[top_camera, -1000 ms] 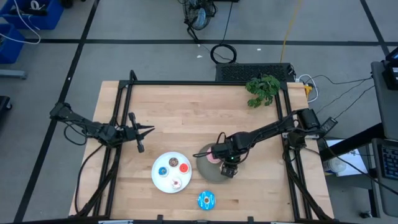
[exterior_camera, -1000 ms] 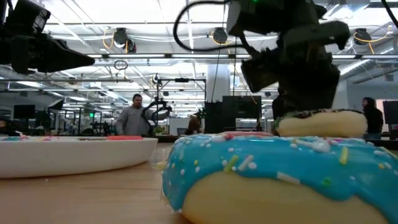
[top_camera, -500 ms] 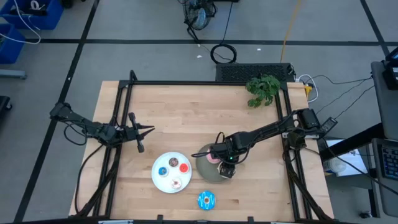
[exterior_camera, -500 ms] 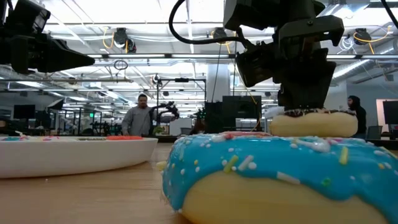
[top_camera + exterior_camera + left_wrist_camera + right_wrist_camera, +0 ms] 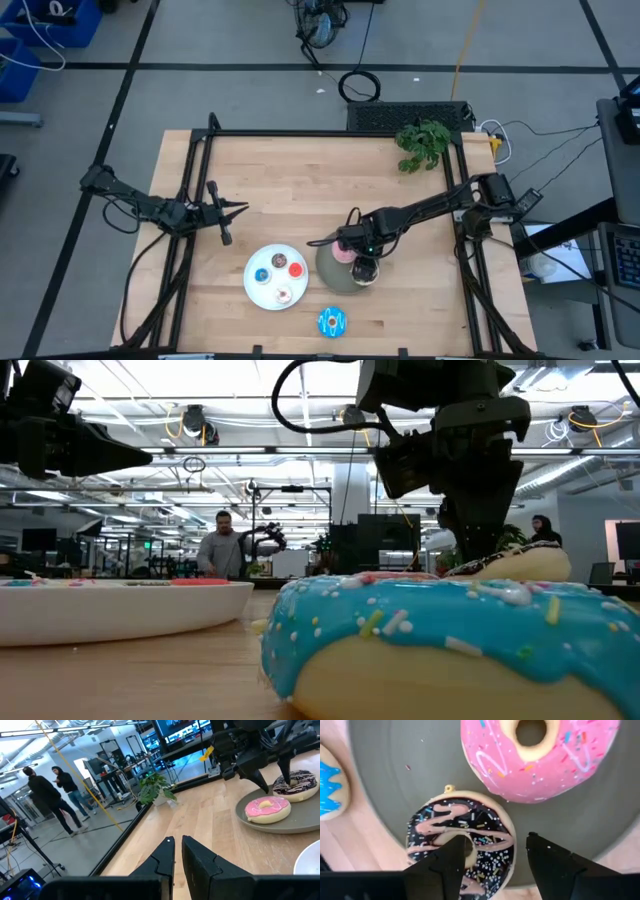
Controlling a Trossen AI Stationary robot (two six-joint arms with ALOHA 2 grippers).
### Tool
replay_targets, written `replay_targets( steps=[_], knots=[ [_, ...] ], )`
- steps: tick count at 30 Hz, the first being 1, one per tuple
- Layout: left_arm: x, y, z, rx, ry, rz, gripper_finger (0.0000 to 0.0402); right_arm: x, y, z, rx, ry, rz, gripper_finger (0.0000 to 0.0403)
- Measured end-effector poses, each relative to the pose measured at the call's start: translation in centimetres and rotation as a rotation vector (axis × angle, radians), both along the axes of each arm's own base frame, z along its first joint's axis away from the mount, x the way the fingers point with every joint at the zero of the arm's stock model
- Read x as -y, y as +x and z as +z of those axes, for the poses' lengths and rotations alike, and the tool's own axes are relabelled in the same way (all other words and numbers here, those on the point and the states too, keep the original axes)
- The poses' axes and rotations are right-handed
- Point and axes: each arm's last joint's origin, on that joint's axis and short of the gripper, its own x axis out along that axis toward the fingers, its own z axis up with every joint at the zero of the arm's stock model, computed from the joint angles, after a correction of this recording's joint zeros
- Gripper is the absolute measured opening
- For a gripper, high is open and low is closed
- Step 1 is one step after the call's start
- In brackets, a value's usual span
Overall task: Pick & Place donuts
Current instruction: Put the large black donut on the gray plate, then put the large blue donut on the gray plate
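The right arm reached in from the table's right edge toward the lower centre of the high view, its wrist bent down over the grey plate (image 5: 335, 268). The right gripper (image 5: 487, 851) hung just above the dark brown donut (image 5: 461, 842), fingers spread apart with one over its hole and the other beyond its outer edge, and clamping nothing. That donut lay at the plate's rim, tipped slightly in the low view, with the pink donut (image 5: 540, 752) just beside it on the same plate.

The left arm waited at the left of the high view, stretched level over the wood, well apart from the plates. The left gripper (image 5: 178, 851) had its fingers nearly together with a thin gap and nothing between them.

The bright blue donut (image 5: 332, 321) sat on the bare table (image 5: 290, 190) at the lower centre, near the grey plate. Tiny donuts (image 5: 279, 270) rested on the white plate (image 5: 256, 282) to its left.

No writing or labels could be read.
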Motion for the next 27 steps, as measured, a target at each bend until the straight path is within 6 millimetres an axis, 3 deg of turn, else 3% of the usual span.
replay_targets(
  steps=[6,12,18,22,27],
  knots=[
    [0.0,0.0,0.0,0.0,0.0,0.0,0.0042,0.2,0.2,2.2,0.033,-0.045,0.014,0.0194],
    [0.0,0.0,0.0,-0.001,0.0,-0.001,0.0042,0.3,0.5,6.9,0.124,-0.097,0.016,0.0194],
    [0.0,0.0,-0.1,-0.006,0.002,0.0,0.0042,-1.0,-1.0,12.0,0.397,-0.156,-0.009,0.0185],
    [0.0,0.0,0.0,-0.003,-0.004,-0.001,0.0042,-2.8,-2.7,14.4,0.555,-0.317,0.015,0.015],
    [0.0,0.0,0.0,0.002,-0.012,-0.001,0.0042,-4.8,-4.8,15.5,0.589,-0.387,0.075,0.0069]
  ],
)
